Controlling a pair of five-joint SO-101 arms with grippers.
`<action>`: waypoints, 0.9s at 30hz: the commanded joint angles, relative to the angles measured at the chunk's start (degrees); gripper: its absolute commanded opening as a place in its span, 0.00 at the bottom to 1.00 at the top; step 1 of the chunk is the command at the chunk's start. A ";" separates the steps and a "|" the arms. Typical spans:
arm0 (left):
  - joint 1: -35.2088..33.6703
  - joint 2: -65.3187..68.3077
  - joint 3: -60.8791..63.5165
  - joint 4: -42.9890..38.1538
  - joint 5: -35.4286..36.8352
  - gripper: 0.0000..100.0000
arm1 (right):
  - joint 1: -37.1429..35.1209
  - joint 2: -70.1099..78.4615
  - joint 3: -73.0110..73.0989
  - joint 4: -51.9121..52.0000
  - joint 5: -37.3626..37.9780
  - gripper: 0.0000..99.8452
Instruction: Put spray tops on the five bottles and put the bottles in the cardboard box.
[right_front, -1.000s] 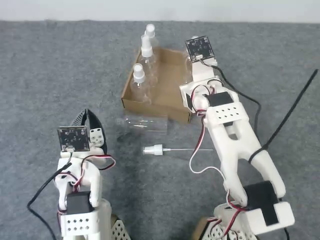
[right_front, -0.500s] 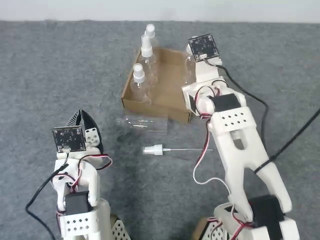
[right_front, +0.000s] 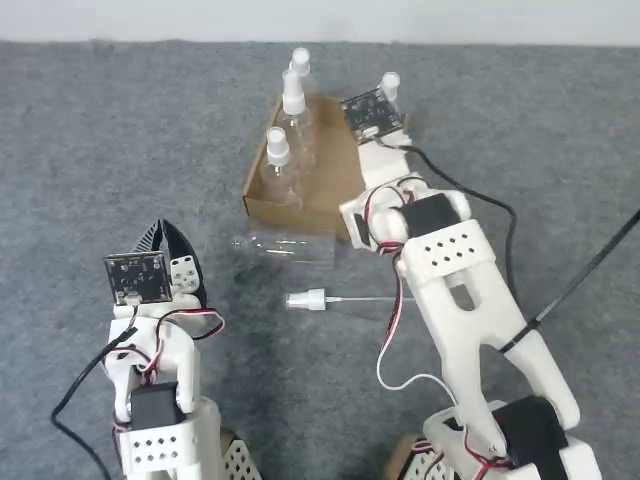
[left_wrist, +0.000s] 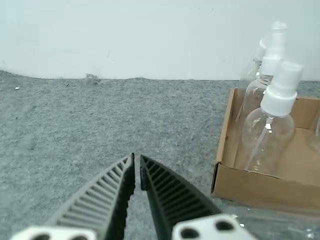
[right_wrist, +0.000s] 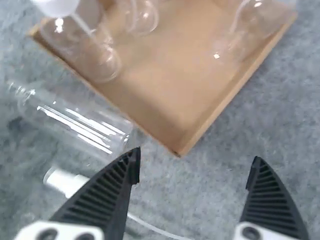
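- Looks mostly done to me: four capped bottles (right_front: 277, 165) stand in the box (right_front: 300, 217), three along its left side and one in the far right corner behind the right arm.
- What's left is the last bottle (right_front: 285, 248). It has no top and lies on its side on the carpet (right_front: 120, 130), just in front of the box's near wall.
- Its spray top (right_front: 307, 299) lies a bit nearer the arms, with the thin tube pointing towards the right arm.
- The right gripper (right_wrist: 196, 160) is spread wide with nothing in it, hanging over the near right corner of the box.
- The left gripper (left_wrist: 136, 159) is almost pinched together and also empty. It sits over bare carpet, left of the lying bottle.
- For room, there's plenty of open carpet on the left. The lying bottle is tight against the box wall, so I'd guess coming at it from the near side is easiest.
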 joint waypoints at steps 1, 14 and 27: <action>-0.62 -0.88 -0.84 -0.97 0.62 0.01 | -2.24 -3.91 -4.48 1.19 -0.18 0.30; -4.04 -0.88 -0.84 -3.16 0.79 0.01 | -7.69 -3.91 -4.40 3.47 -0.09 0.30; -3.96 -0.88 -0.84 -3.16 0.79 0.01 | -15.16 -3.91 -4.22 5.05 4.66 0.30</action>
